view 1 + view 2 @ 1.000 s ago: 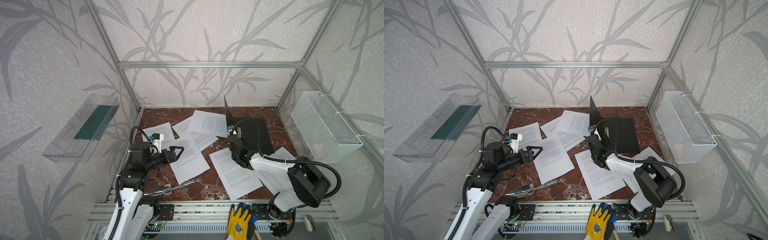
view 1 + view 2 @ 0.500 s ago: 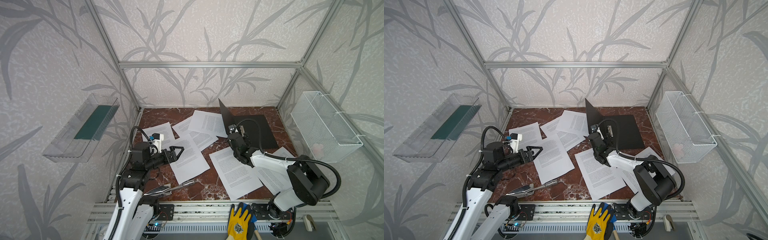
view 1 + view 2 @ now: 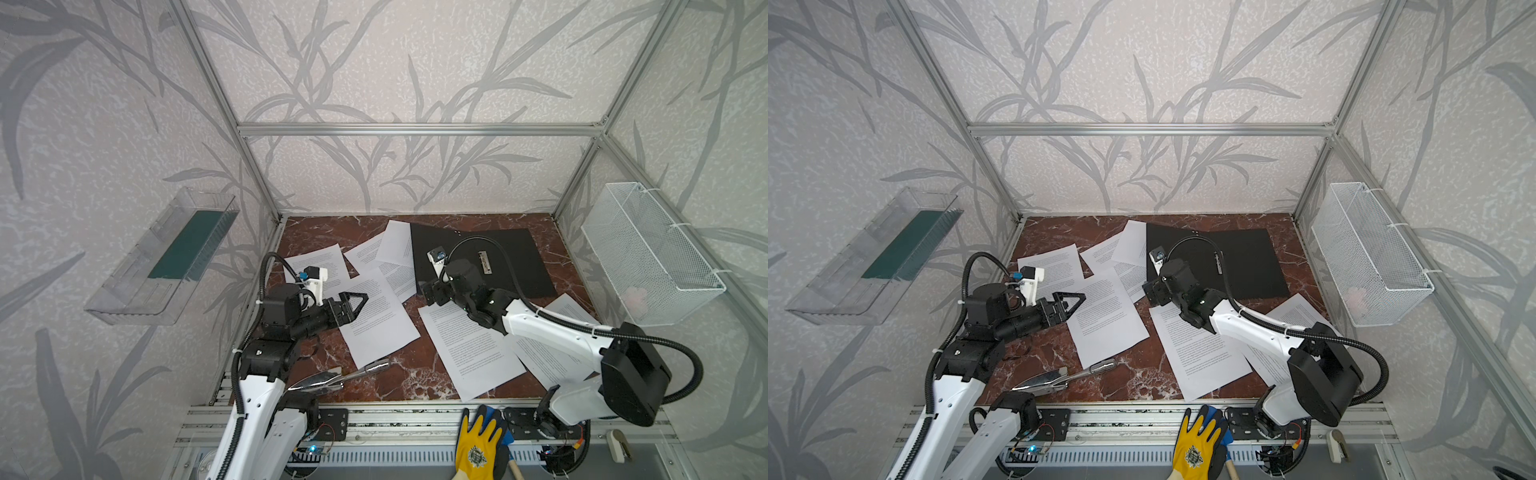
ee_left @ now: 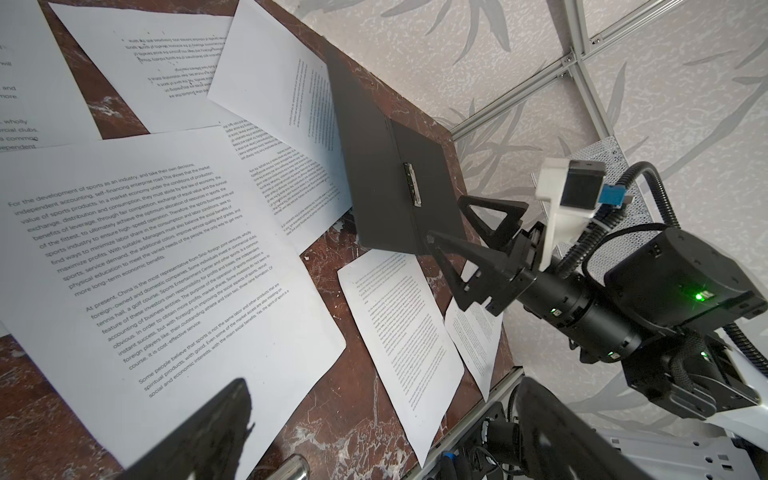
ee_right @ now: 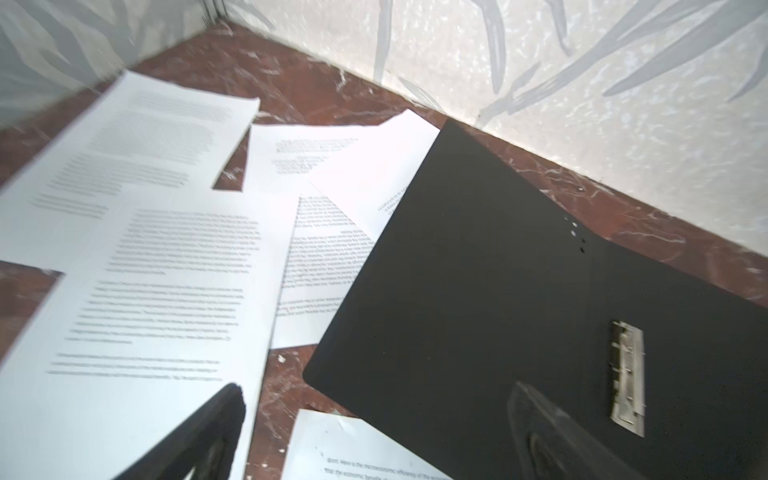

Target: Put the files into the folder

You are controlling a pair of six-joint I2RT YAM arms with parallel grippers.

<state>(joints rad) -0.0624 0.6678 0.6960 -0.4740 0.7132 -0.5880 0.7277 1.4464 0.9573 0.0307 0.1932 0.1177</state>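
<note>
**On the marble bench: folder open, sheets loose**

At the back right of the red marble bench [image 3: 316,232], the folder [image 3: 511,253] lies spread open with its black inside facing up. Its metal clip [image 3: 484,262] shows near the spine, and its left cover rests over the edges of some sheets. The files [image 3: 378,320] all lie outside it. They are white printed sheets scattered over the bench, several overlapping, from the left side round to the near right, where some run under the right arm.

The right claw [image 4: 446,220] hangs over the near left corner of the folder, its jaws wide apart and holding nothing. The left claw [image 3: 355,300] hovers above a large sheet on the left, jaws likewise apart and empty. A metal trowel [image 3: 332,377] lies near the bench's front edge, just beside that sheet.
</note>
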